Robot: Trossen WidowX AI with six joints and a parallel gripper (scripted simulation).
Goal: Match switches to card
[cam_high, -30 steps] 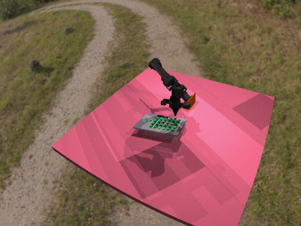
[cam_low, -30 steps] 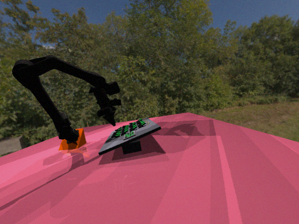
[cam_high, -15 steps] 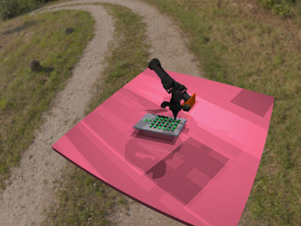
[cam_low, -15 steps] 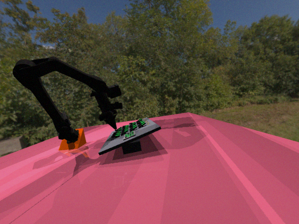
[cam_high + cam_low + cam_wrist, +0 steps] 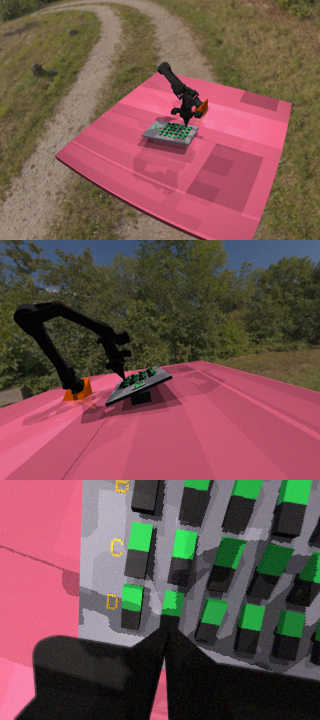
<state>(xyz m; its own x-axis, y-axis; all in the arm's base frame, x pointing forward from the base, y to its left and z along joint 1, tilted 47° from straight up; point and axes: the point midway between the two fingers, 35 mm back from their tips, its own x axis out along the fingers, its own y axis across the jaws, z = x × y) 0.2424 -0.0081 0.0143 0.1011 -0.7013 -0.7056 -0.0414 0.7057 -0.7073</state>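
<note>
The grey switch panel (image 5: 149, 133) (image 5: 115, 396) (image 5: 95, 625) is tilted and carries rows of green and dark rocker switches. The small card (image 5: 156, 127) (image 5: 138, 385) lies on the panel beside the grid; it is outside the wrist view. My gripper (image 5: 186, 125) (image 5: 124, 378) (image 5: 167, 631) is shut and empty, its tips at the near, dark half of the second switch (image 5: 173, 603) from the left in row D. Whether they touch it cannot be told. The first row D switch (image 5: 132, 598) and first row C switch (image 5: 140, 537) show beside yellow letters. The tips hide part of the second switch.
A dark stand (image 5: 141, 398) holds the panel above the pink table (image 5: 108, 160) (image 5: 160, 446) (image 5: 35, 590). The arm's orange base (image 5: 204, 105) (image 5: 87, 388) is on the table behind the panel's near edge. More switches stand close to the right of the tips in the wrist view.
</note>
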